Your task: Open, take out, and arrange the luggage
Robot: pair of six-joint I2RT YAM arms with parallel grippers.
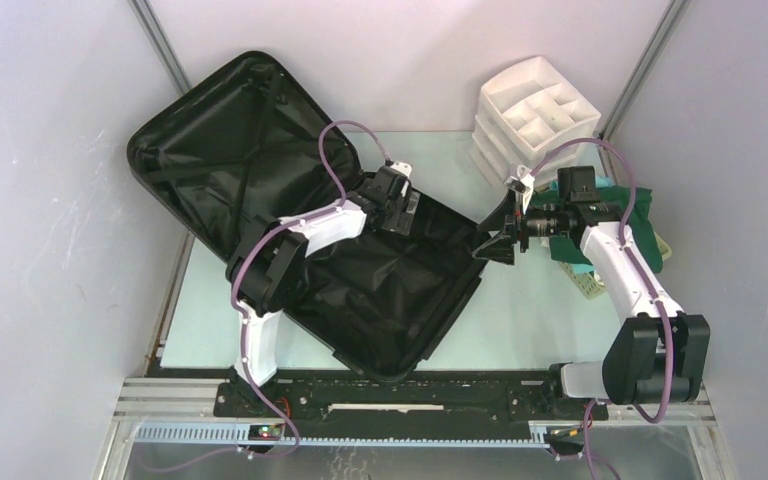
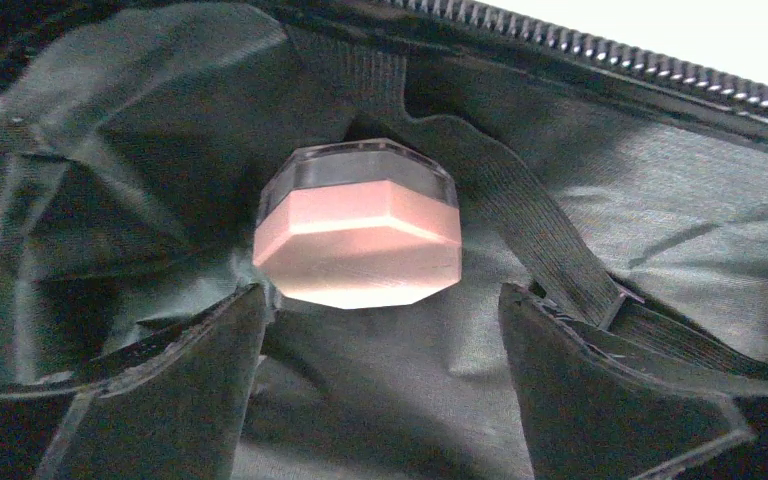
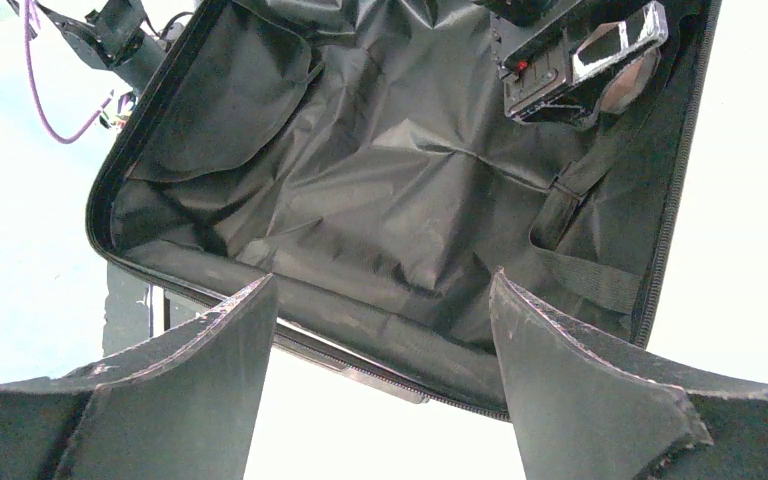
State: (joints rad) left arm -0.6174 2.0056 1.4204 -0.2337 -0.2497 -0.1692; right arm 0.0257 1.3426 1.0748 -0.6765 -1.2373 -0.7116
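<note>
Luggage (image 1: 400, 300) lies open on the table (image 1: 520, 310), lid propped on the left wall so I can reach in; left jaws, wide and empty, flank a pink jar (image 2: 360, 240) on the lining, right jaws open, empty, off its right rim.

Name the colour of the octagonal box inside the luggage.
Pale pink octagonal box, clear top; best in left wrist view.

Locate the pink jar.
Left wrist view, centre: the pink jar lies on the suitcase lining, beside a strap, just ahead of the left end effector.
</note>
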